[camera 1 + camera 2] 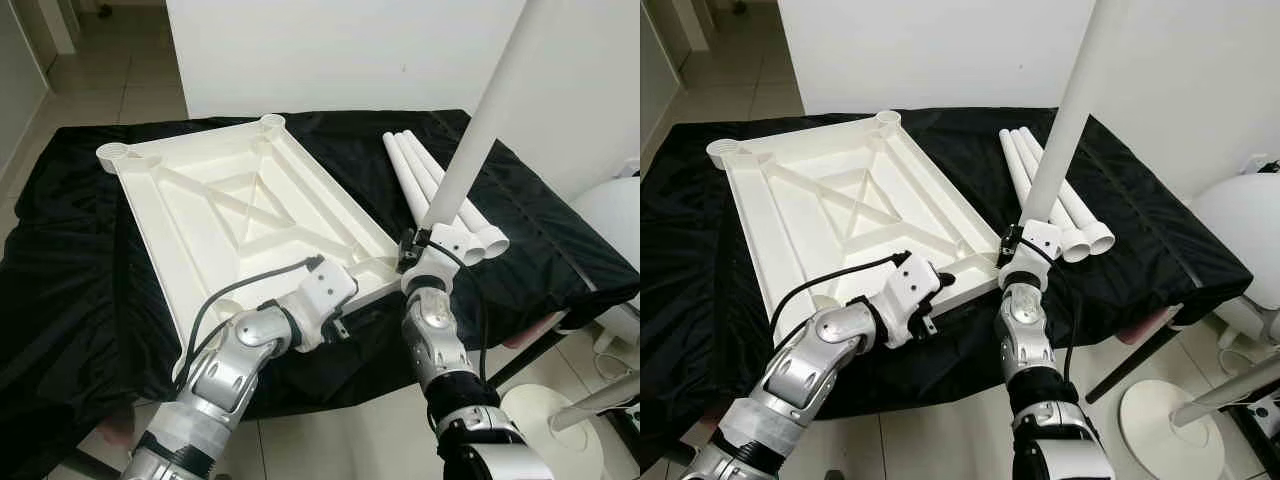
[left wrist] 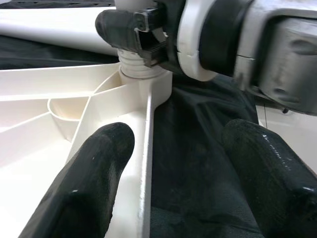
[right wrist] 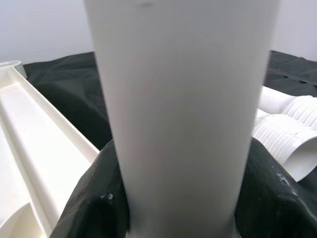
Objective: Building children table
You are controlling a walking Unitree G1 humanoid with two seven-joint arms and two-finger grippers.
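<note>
Now my right gripper [image 1: 432, 243], clamped on a leg [image 1: 478, 128], seats it, seemingly threaded, in the tabletop [image 1: 240, 205] corner socket; my left gripper [image 2: 163, 163] straddles the rim, open. Next: twist it home.

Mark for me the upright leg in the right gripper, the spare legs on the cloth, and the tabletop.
upright leg [image 1: 478, 130], left eye view, mid shaft.
spare legs [image 1: 424, 178], left eye view, middle tube.
tabletop [image 1: 790, 215], right eye view, ribbed underside.
right gripper [image 3: 178, 208], right wrist view, around the leg.

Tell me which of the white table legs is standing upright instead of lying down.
The white plastic tube leg clamped in the right gripper, standing at the tabletop's near corner socket. The other three white legs lie side by side on the black cloth.
</note>
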